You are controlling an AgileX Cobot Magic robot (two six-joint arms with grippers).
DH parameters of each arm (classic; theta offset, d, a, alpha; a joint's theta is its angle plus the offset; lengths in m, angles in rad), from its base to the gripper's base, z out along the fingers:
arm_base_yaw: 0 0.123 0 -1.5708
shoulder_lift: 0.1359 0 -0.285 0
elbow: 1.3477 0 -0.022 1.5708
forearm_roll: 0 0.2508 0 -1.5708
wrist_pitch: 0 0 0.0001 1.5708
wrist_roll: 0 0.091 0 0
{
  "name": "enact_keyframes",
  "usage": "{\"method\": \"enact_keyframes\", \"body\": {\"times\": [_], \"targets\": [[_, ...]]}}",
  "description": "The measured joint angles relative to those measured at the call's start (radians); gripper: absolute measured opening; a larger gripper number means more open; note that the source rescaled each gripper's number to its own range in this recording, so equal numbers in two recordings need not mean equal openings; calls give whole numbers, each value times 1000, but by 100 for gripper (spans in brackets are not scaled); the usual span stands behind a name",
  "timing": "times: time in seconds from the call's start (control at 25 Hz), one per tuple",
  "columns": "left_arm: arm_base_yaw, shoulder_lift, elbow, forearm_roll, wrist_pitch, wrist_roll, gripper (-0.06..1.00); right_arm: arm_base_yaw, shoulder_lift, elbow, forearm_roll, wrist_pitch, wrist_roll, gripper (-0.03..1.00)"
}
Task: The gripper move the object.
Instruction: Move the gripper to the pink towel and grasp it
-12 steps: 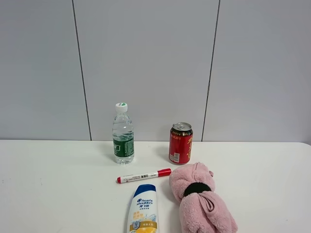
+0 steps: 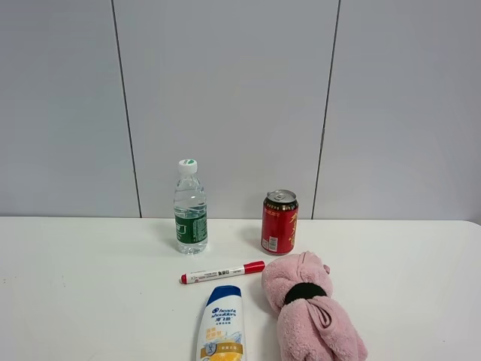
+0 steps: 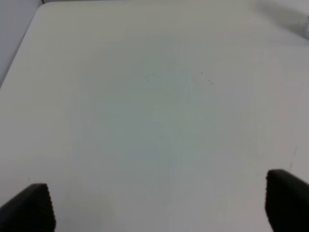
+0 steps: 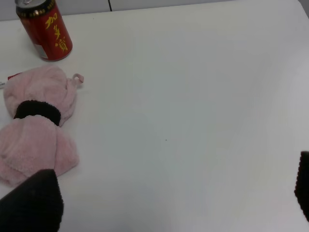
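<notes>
The object, a fluffy pink bundle (image 2: pixel 310 312) with a black band round its middle, lies on the white table at the front right of centre. The right wrist view also shows the object (image 4: pixel 37 124), lying free. No arm shows in the exterior high view. My right gripper (image 4: pixel 169 203) is open and empty, its fingertips (image 4: pixel 34 203) wide apart, near the bundle but not touching it. My left gripper (image 3: pixel 159 208) is open and empty over bare table, its fingertips (image 3: pixel 29 208) far apart.
A water bottle (image 2: pixel 190 207) and a red can (image 2: pixel 279 222) stand at the back of the table. A red-capped marker (image 2: pixel 222 272) and a white-and-blue shampoo bottle (image 2: pixel 221 327) lie left of the bundle. The can (image 4: pixel 44 29) shows in the right wrist view.
</notes>
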Motion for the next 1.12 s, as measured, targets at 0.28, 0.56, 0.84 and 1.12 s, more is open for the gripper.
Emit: {"method": "enact_keyframes", "body": {"times": [0.28, 0.56, 0.84, 1.12], "targets": [[0, 0, 0, 0, 0, 0, 100, 0, 0, 0, 0, 0, 0, 100], [0, 0, 0, 0, 0, 0, 100, 0, 0, 0, 0, 0, 0, 100], [0, 0, 0, 0, 0, 0, 100, 0, 1, 0, 29, 0, 0, 100], [0, 0, 0, 0, 0, 0, 100, 0, 221, -215, 49, 142, 0, 100]]}}
